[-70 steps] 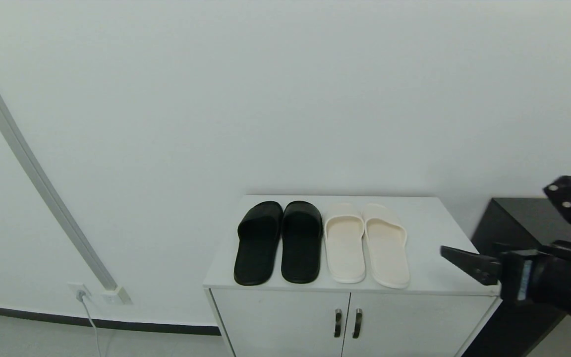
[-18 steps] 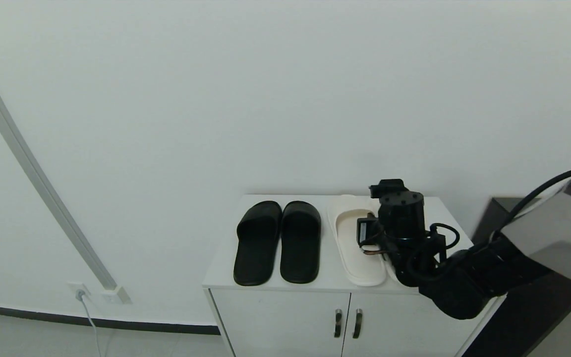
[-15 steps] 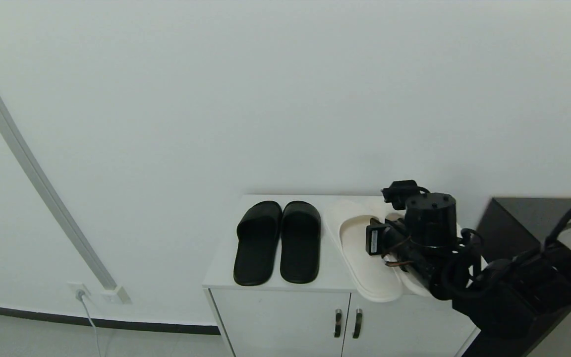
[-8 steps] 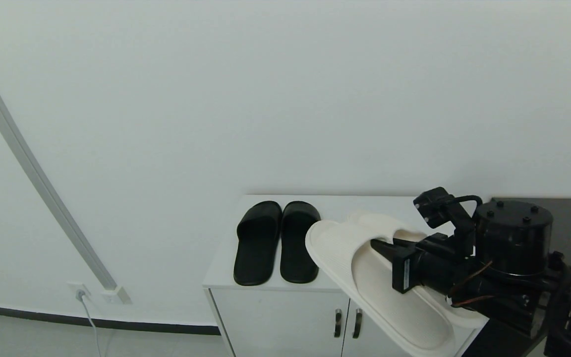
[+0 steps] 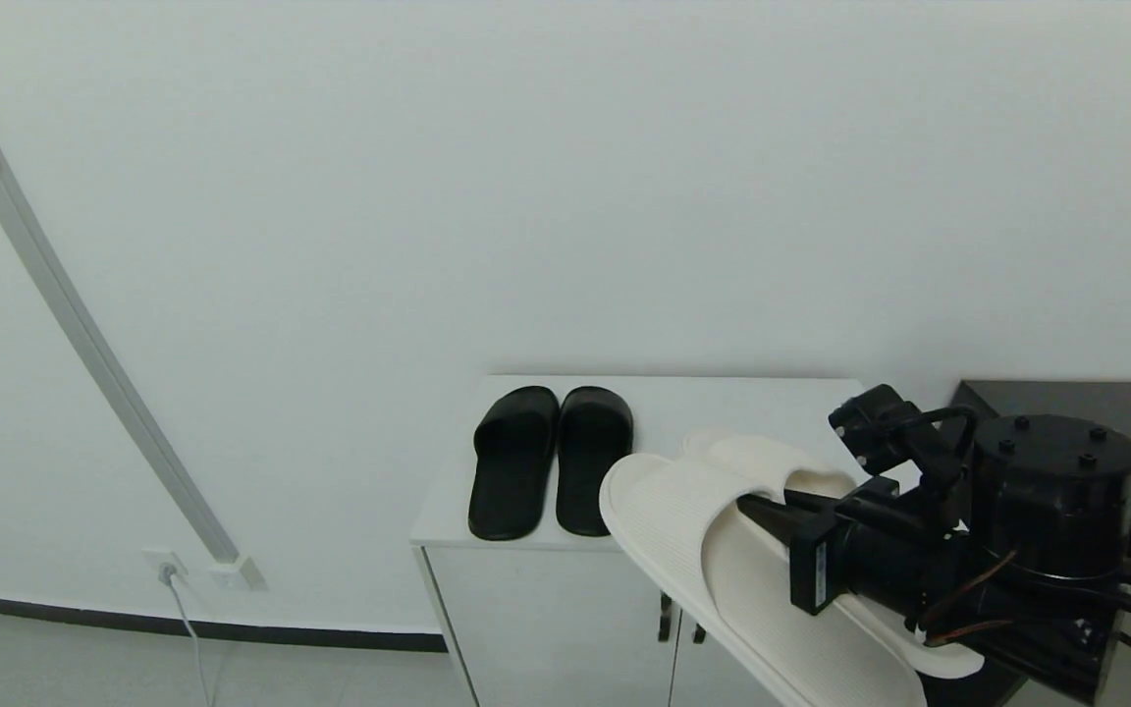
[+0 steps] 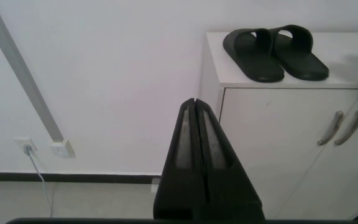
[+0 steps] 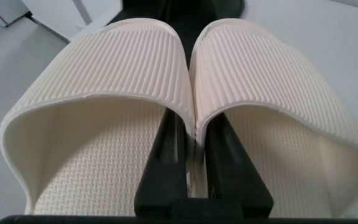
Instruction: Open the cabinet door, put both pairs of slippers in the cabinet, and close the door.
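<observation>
The right gripper [image 5: 757, 511] is clenched on the pair of white slippers [image 5: 683, 511], held in the air in front of the cabinet [image 5: 526, 599], low on its right side and clear of the top. In the right wrist view the gripper [image 7: 194, 149] pinches the two inner side walls of the white slippers [image 7: 104, 74] together, one finger inside each strap. The pair tilts steeply, ribbed straps turned outward.

Nearly five seconds ago the white pair lay flat on the cabinet top beside the black slippers [image 5: 551, 462], with the gripper coming in from the right. About a second ago the arm was over them and dragging them past the front edge – half a second ago they were already lifted off. Since then they have shifted only slightly; the head camera has also moved a little, so the whole scene sits differently.

The black slippers [image 6: 275, 45] have not moved – side by side at the left of the top, toes to the wall. Both doors [image 5: 565, 628] are closed, the handles [image 6: 344, 126] untouched.

The left gripper [image 6: 195, 109] is held a little higher than the cabinet top, to the left of the cabinet [image 6: 278, 137], fingers pressed together on nothing.
</observation>
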You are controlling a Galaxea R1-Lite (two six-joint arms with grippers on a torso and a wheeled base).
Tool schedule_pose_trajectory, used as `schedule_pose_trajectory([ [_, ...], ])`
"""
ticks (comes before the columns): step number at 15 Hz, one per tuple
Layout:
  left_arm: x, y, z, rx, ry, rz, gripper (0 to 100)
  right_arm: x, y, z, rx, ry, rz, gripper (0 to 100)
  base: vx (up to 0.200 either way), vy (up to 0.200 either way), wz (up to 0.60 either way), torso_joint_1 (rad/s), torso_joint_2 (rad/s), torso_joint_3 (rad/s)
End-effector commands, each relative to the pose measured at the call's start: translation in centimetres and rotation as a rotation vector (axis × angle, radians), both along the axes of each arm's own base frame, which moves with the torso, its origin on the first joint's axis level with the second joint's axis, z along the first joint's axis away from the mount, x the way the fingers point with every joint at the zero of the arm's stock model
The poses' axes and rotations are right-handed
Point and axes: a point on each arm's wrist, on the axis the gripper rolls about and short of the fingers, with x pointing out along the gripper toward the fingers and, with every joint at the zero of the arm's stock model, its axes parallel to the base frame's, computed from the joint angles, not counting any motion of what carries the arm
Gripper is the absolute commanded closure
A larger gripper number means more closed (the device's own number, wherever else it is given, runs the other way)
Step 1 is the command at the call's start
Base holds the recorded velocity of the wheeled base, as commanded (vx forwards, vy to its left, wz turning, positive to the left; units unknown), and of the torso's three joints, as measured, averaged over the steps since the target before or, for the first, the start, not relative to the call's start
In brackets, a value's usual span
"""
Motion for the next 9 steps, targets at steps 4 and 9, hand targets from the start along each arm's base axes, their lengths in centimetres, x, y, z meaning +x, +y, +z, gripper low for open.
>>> schedule_pose_trajectory([
  [4,0.01,0.00,0.00,0.000,0.001,0.001,100,-0.15,-0.09,-0.10,-0.002,0.003,0.003,100,-0.200,0.000,0.00,-0.007,0.00,0.005],
  [9,0.01,0.00,0.00,0.000,0.001,0.001,100,-0.21,-0.11,-0.08,-0.013,-0.011,0.004,100,-0.200,0.000,0.00,0.002,0.01,0.002],
])
